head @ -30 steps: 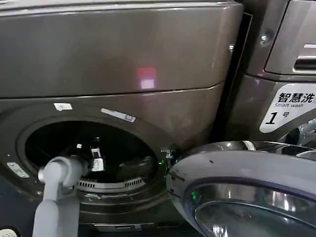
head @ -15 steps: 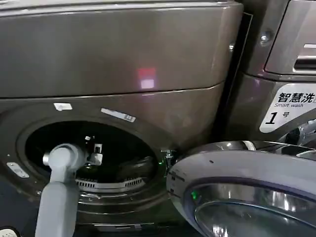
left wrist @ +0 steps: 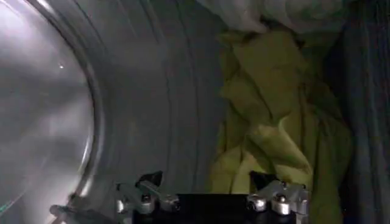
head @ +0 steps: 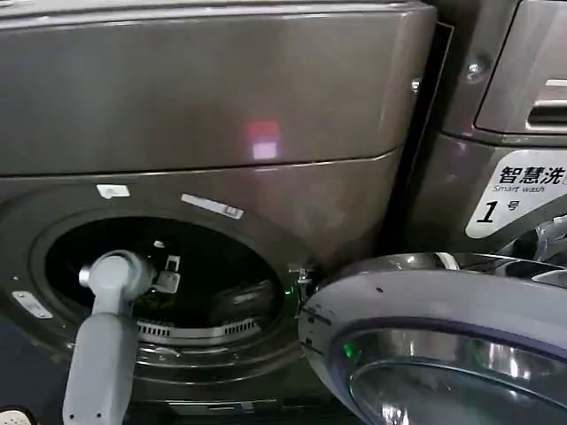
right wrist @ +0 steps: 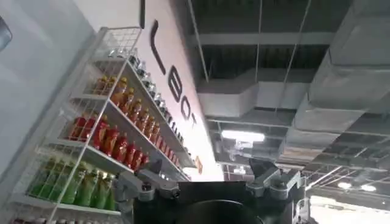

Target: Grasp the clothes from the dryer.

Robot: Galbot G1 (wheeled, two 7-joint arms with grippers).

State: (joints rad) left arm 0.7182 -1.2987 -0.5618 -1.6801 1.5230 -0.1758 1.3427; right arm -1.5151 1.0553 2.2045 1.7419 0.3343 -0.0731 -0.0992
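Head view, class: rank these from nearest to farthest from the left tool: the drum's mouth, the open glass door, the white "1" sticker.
1. The drum's mouth: the left tool reaches inside it.
2. The open glass door: swung out to the mouth's right.
3. The white "1" sticker: on the neighbouring panel at far right.

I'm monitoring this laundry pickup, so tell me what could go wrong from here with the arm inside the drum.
The left gripper is open, short of the clothes, so it may close on air. A pale cloth lies against them and could snag. In the head view the arm passes the dryer rim and might scrape it.
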